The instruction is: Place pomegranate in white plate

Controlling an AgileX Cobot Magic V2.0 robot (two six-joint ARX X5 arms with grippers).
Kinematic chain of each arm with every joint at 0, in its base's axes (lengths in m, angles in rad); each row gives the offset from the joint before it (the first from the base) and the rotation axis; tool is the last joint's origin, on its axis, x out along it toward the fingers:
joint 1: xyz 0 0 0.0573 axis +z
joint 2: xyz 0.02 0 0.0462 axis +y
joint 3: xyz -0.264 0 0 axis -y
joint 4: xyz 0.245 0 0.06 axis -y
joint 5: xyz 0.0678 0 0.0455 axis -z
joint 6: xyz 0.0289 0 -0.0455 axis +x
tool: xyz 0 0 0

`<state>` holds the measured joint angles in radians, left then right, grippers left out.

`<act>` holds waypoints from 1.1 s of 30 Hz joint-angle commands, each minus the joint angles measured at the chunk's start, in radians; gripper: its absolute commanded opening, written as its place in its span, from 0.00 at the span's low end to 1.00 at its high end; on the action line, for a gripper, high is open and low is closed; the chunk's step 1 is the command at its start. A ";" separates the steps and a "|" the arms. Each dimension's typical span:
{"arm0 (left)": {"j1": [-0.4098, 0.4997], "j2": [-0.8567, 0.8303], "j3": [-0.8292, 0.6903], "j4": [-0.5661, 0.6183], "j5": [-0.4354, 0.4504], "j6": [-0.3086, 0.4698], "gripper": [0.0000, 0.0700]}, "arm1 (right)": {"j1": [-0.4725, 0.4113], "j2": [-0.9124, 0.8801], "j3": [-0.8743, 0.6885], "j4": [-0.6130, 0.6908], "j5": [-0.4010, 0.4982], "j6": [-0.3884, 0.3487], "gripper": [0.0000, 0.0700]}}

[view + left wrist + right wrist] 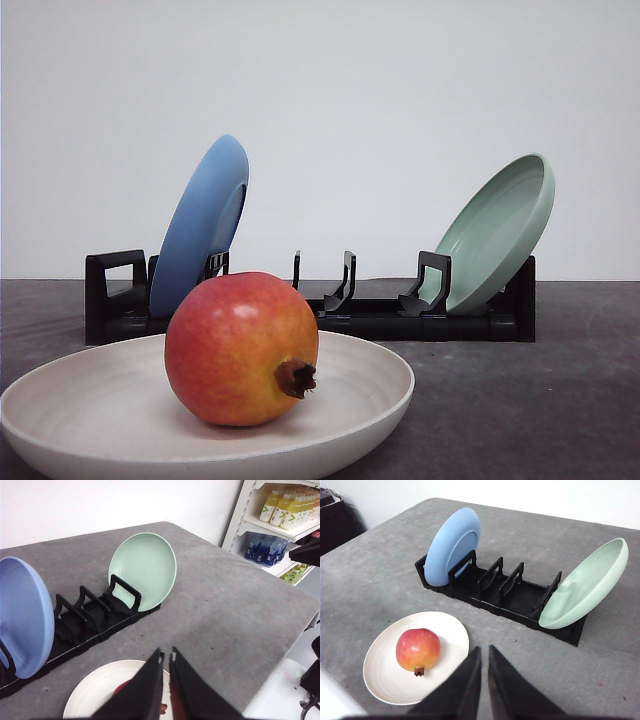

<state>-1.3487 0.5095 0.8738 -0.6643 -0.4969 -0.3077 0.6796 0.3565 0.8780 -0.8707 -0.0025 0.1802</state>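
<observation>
Red-orange pomegranate (pixel 241 348) is seen resting inside the white plate (pixel 80 400); placement appears done. Both tools, left tool (pixel 166 656) and right tool (pixel 484 651), are held together, empty.

The pomegranate (pixel 241 347) sits inside the white plate (pixel 80 400), its brown crown turned toward the plate's right rim. Behind the plate stands a black dish rack (pixel 330 305) on the grey table (pixel 540 400), with a blue plate (pixel 200 225) leaning at its left end and a pale green plate (pixel 497 232) at its right.
</observation>
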 commanded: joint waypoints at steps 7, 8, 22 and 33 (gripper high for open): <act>-0.013 0.005 0.005 0.007 -0.003 0.001 0.00 | 0.007 0.000 0.009 0.011 0.003 0.003 0.02; -0.013 0.005 0.005 0.007 -0.002 0.001 0.00 | 0.007 0.000 0.009 0.011 0.003 0.003 0.02; 0.249 -0.006 -0.030 0.007 0.059 0.036 0.00 | 0.007 0.000 0.009 0.011 0.003 0.003 0.02; 0.951 -0.217 -0.371 0.185 0.277 0.222 0.00 | 0.007 0.000 0.009 0.011 0.003 0.003 0.02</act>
<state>-0.4398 0.3057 0.5218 -0.5024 -0.2689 -0.1491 0.6796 0.3565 0.8780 -0.8707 -0.0006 0.1802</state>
